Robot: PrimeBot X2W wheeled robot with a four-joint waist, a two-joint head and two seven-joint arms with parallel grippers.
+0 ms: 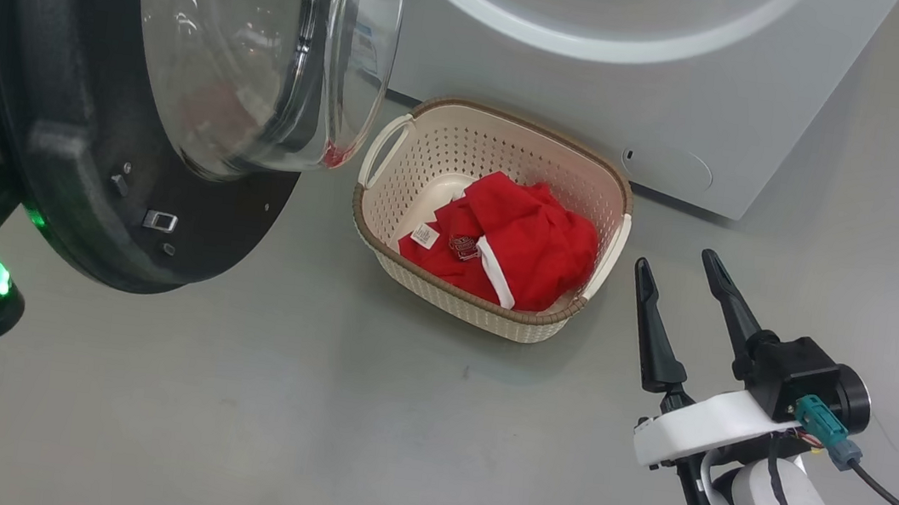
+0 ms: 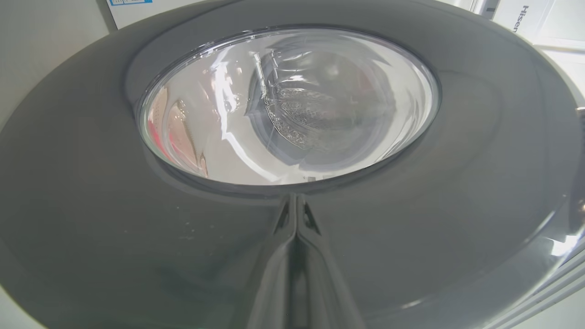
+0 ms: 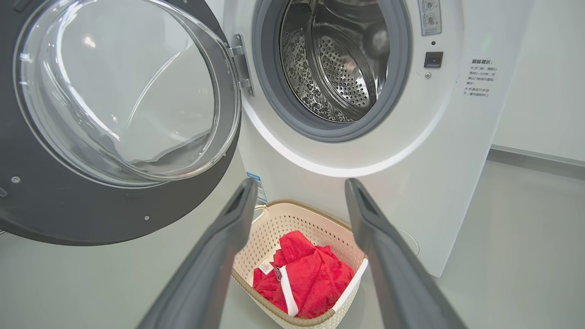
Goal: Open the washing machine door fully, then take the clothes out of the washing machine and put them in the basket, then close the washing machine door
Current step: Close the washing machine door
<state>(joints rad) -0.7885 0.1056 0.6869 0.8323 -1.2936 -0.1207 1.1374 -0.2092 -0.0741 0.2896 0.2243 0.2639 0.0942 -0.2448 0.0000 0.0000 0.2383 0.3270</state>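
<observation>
Left wrist view: left fingers together, tips at the washing machine door.

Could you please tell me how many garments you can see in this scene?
1: the clothes, red, lie bunched in the basket. The drum of the washing machine looks empty where visible; more could hide beneath the red fabric.

Floor: basket, washing machine (white)

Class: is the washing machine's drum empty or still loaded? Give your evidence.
Empty, as far as visible: the drum is bare perforated steel inside, and the red clothes lie in the basket.
</observation>
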